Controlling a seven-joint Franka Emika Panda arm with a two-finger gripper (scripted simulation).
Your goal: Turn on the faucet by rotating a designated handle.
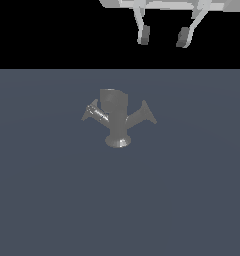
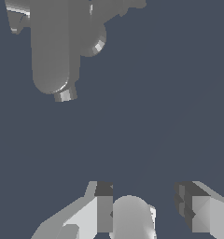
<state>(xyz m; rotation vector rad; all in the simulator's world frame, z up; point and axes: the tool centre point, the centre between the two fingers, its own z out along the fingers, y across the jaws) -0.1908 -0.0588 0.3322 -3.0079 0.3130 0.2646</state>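
A: Where's the faucet [image 1: 115, 117]?
B: Upright on the blue-grey worktop [image 1: 52, 200], its plain handle [image 1: 143, 114] pointing toward the exterior view's right.
A: And the gripper [image 1: 162, 36]?
B: High above it, well apart, fingers [image 1: 143, 34] spread wide, holding nothing.

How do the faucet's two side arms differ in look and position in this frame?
On the faucet, the handle is plain matte grey, while the other arm carries bright glinting streaks. The handle points to the exterior view's right, the streaked arm to its left. The handle lies nearer below the open gripper, which touches neither. Both angle upward from the spout and widen to flared ends.
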